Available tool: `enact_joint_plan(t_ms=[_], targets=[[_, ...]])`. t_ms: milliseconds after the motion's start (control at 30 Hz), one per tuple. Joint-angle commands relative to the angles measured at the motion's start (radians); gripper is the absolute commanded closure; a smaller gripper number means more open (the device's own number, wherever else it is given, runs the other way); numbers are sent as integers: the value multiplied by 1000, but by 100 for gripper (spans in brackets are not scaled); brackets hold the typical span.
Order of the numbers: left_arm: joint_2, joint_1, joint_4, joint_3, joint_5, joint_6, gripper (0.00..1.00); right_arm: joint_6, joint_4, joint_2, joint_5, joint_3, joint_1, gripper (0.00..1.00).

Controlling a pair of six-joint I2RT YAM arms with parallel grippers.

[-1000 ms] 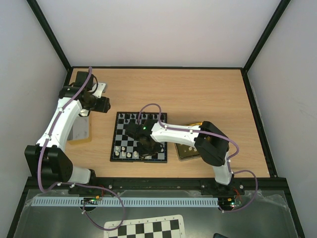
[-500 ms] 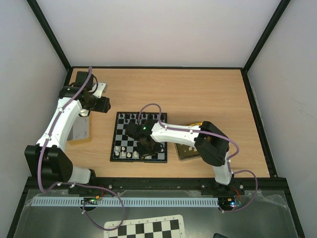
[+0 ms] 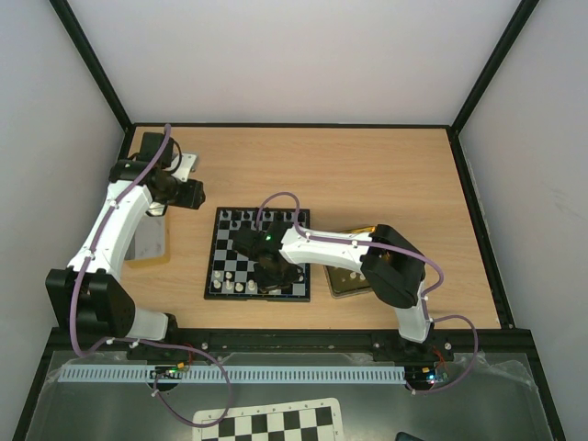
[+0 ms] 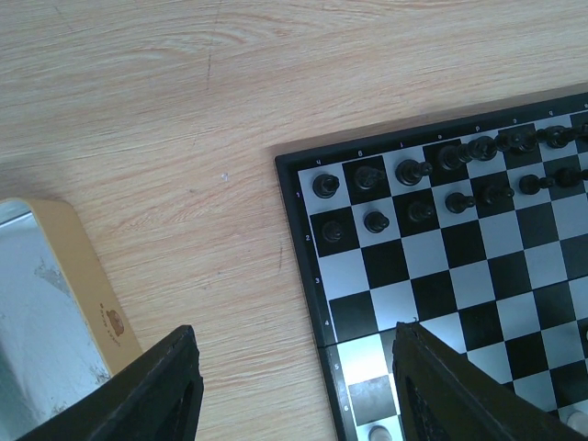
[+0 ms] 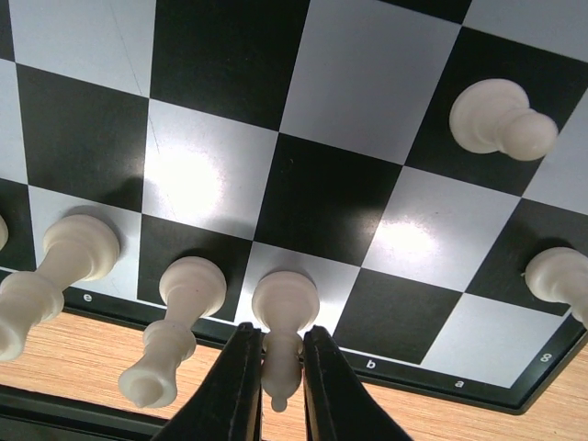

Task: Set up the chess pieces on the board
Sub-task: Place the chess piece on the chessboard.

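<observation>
The board lies at the table's middle. Black chess pieces fill its far two rows, and white ones stand along its near row. My right gripper is low over that near row. Its fingers press both sides of a white bishop, which stands upright on a pale edge square. Two taller white pieces stand just left of it, and a pawn is one row in. My left gripper hangs open and empty over the table left of the board.
A gold tin sits under the right arm beside the board. Its mirrored lid lies left of the board, under the left arm. A printed checkered sheet lies below the arm bases. Black frame rails edge the table.
</observation>
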Motion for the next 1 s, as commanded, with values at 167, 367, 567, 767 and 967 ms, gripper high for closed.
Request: enact_joint_plan(t_ms=[167, 367, 567, 767, 967], targets=[[-26, 9, 5, -14, 6, -7, 42, 11, -8, -14, 12, -16, 7, 86], [-29, 9, 7, -22, 7, -8, 42, 6, -8, -11, 15, -3, 8, 83], [-29, 9, 5, -20, 7, -8, 42, 0, -14, -2, 21, 17, 8, 82], [-25, 9, 5, -18, 8, -8, 42, -11, -26, 11, 25, 40, 9, 80], [-20, 9, 3, -14, 7, -8, 42, -22, -41, 25, 37, 66, 5, 79]])
